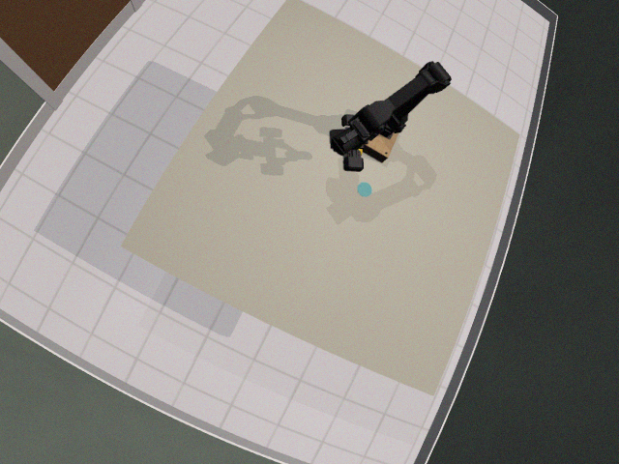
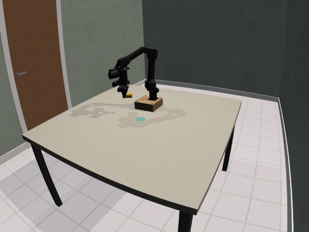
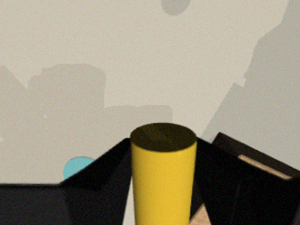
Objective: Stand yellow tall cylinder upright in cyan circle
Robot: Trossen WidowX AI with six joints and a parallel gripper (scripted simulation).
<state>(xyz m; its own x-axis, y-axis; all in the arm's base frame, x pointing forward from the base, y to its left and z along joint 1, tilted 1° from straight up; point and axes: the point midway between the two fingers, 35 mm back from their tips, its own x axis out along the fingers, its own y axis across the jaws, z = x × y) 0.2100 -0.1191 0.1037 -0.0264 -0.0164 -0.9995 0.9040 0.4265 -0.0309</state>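
My gripper (image 2: 123, 95) (image 1: 354, 159) is shut on the yellow tall cylinder (image 2: 129, 94) (image 3: 163, 180) and holds it in the air above the table. In the exterior view the cylinder sticks out sideways from the fingers. In the top view only a sliver of yellow shows under the arm. In the wrist view the cylinder stands between the two dark fingers, its end face toward the camera. The cyan circle (image 1: 364, 188) (image 2: 140, 119) (image 3: 75, 167) lies flat on the table, a short way in front of the gripper and empty.
The arm's wooden base block (image 2: 148, 102) (image 1: 379, 146) stands on the beige table (image 2: 124, 154) right beside the gripper. The arm's shadows fall across the table around the circle.
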